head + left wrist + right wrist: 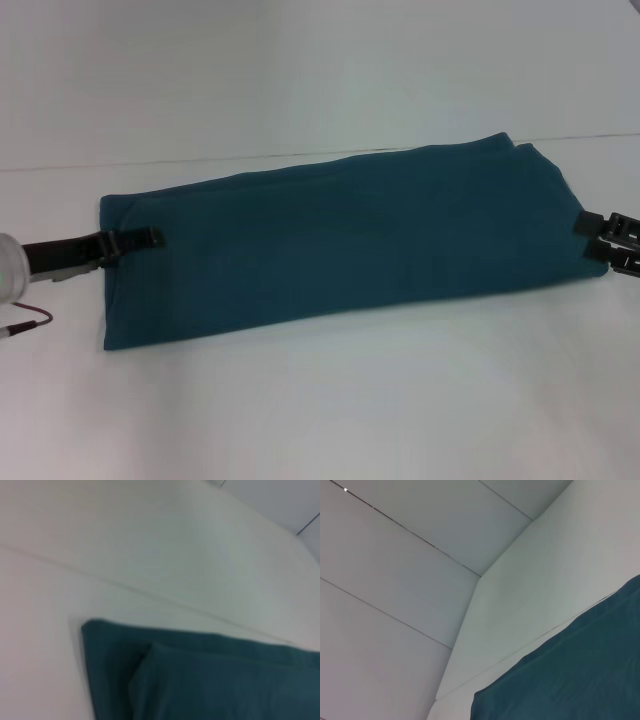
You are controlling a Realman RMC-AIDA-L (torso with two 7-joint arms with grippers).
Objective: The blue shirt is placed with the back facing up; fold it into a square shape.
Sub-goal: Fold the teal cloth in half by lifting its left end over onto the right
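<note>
The blue shirt (340,240) lies folded into a long flat band across the white table, running from the near left to the far right. My left gripper (140,240) reaches in from the left and lies over the shirt's left short edge. At the shirt's right end my right gripper (606,243) is open, one finger (598,224) above the edge and the other lower down. In the left wrist view a folded corner of the shirt (200,680) shows with a second layer on top. The right wrist view shows a flat stretch of the shirt (570,680).
The white table (320,410) extends in front of the shirt. A seam line (300,155) runs across the table behind it. A thin red cable (30,320) hangs by my left arm at the left edge.
</note>
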